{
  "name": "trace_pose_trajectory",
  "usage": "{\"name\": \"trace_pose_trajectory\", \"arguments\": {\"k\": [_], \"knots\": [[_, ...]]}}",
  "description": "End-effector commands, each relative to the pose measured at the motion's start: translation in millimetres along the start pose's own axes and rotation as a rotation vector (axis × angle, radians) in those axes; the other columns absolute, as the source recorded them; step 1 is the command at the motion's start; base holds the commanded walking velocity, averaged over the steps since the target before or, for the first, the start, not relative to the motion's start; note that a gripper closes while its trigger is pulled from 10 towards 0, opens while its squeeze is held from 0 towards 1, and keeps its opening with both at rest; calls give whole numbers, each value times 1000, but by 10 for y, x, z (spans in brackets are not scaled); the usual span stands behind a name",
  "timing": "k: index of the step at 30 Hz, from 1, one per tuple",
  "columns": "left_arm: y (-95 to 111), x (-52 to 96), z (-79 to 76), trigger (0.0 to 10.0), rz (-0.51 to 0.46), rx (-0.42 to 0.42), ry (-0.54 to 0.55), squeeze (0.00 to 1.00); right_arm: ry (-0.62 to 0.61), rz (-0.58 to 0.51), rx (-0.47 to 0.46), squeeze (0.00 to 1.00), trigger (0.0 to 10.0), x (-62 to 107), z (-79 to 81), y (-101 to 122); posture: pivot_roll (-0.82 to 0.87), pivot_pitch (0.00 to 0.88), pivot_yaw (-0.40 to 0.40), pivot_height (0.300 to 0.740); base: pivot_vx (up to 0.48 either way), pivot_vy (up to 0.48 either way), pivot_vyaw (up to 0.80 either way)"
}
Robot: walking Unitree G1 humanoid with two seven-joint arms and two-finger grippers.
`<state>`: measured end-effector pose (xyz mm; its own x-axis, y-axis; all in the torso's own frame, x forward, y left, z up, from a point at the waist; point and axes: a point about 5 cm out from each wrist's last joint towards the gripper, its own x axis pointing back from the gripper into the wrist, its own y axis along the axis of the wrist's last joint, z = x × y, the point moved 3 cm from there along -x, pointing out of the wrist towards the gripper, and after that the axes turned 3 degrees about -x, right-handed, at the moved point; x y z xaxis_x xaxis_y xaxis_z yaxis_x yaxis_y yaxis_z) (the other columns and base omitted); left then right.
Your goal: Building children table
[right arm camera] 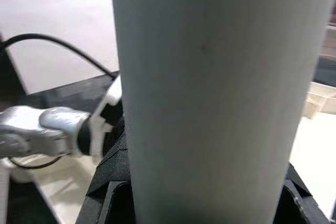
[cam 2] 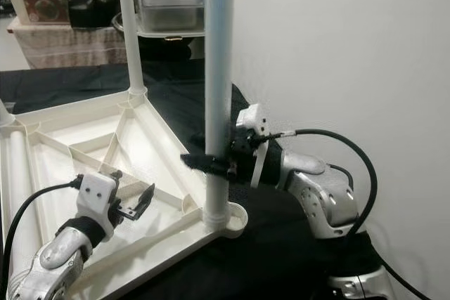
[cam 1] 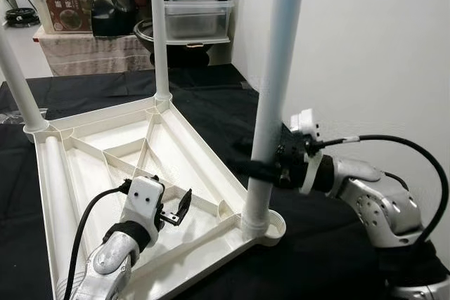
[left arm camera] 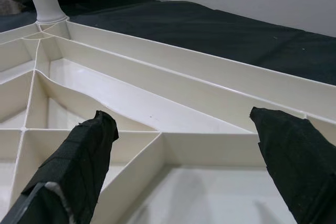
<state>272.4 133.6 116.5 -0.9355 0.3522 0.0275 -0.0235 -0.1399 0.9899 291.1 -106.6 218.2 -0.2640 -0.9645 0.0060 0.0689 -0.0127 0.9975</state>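
Tabletop (cam 1: 176, 152) lies upside down on the black-draped desk (cam 1: 337, 237). Right gripper (cam 1: 261, 168) fingers clamp the near leg (cam 1: 271, 96), seating it in its corner socket (cam 1: 261, 228). Left gripper (cam 1: 177, 210) fingers apart above ribs. Next, probably: twist leg tight, then release.

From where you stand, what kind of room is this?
Probably a storage or utility corner of a home. Plastic bins and a lidded container are stacked by a bare white wall, and an upturned white tabletop lies on a black cloth.
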Motion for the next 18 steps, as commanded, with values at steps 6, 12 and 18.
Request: {"name": "trace_pose_trajectory", "arguments": {"k": [6,12,18], "knots": [[-23,-9,-5,10000,6,-16,-7,0,-43,42,-87,0,10000,146,-134,-175,-5,0,-92,740,0,0,0],[-43,-22,-34,10000,8,-13,-14,0,-91,26,-121,0,10000,230,-180,-221,-8,0,-89,740,0,0,0],[-44,-24,-31,10000,9,-15,-21,0,-121,16,-151,0,10000,331,-210,-271,-12,0,-78,740,0,0,0]]}}
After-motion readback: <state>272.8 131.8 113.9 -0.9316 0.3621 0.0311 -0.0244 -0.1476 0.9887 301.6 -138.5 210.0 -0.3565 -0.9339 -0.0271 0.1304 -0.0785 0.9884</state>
